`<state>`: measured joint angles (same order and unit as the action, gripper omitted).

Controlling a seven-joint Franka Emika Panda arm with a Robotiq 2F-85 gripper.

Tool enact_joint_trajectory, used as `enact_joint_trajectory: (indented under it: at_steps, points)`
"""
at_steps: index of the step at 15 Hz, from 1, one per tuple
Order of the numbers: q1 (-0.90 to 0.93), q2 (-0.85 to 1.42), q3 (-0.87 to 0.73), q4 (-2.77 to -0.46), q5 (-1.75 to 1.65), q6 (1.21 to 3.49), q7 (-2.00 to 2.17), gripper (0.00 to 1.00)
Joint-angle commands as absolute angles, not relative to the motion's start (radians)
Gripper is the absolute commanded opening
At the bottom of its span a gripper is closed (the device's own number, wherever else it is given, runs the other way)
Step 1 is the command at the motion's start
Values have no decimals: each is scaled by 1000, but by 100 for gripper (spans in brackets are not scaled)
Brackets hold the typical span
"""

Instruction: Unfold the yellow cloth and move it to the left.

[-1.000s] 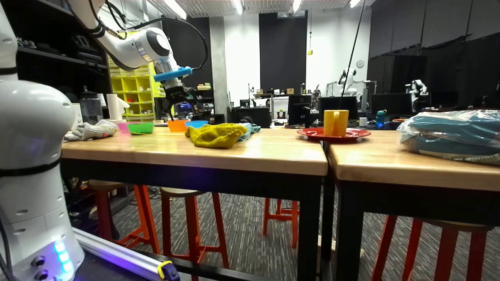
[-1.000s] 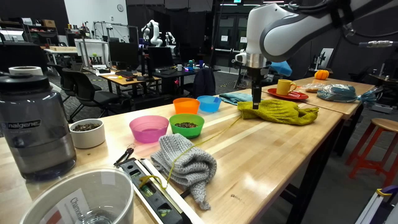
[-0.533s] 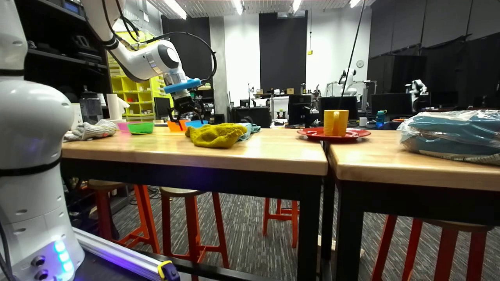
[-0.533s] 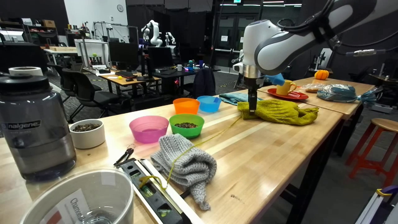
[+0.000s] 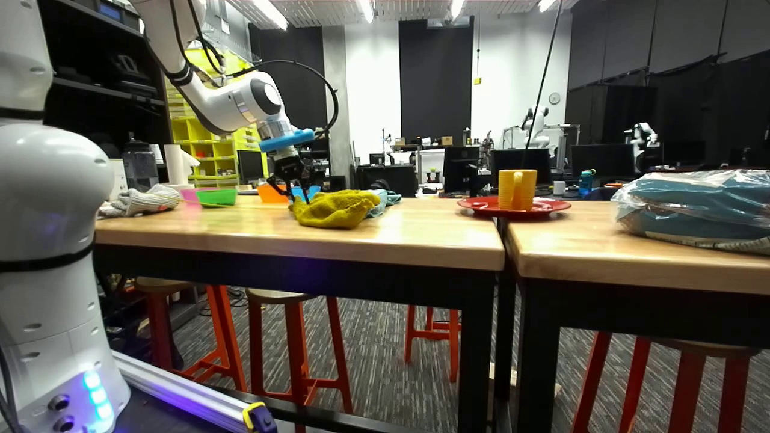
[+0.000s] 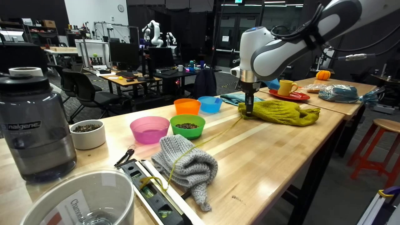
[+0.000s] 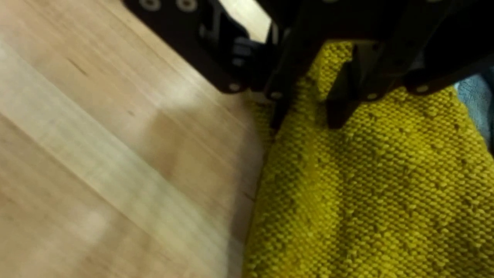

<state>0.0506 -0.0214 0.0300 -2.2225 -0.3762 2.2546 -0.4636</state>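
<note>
Two wooden tables, end to end, hold the things. In an exterior view a big robot arm reaches down over the far end of the nearer one. There, near the table's far right corner, lies the yellow cloth. It is all bumps and folds, so the unfolding looks not yet done. The move to the left looks not done too. The black pincer is down low, touching the end of the cloth that points away from that corner. In the wrist view its two fingers stand apart, with yellow cloth between them and no tight squeeze to be seen. A good pinch probably comes next, then the spreading, then the trip.
</note>
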Motion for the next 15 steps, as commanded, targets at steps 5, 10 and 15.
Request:
enact_joint_trajectory:
  at_steps: [5,10,15]
  points:
    - [84,-47,76,-2240,-295,2241,-510,1]
    - [139,-105,127,-2247,-124,2181,-629,1]
    - [205,-152,162,-2248,21,2085,-737,1]
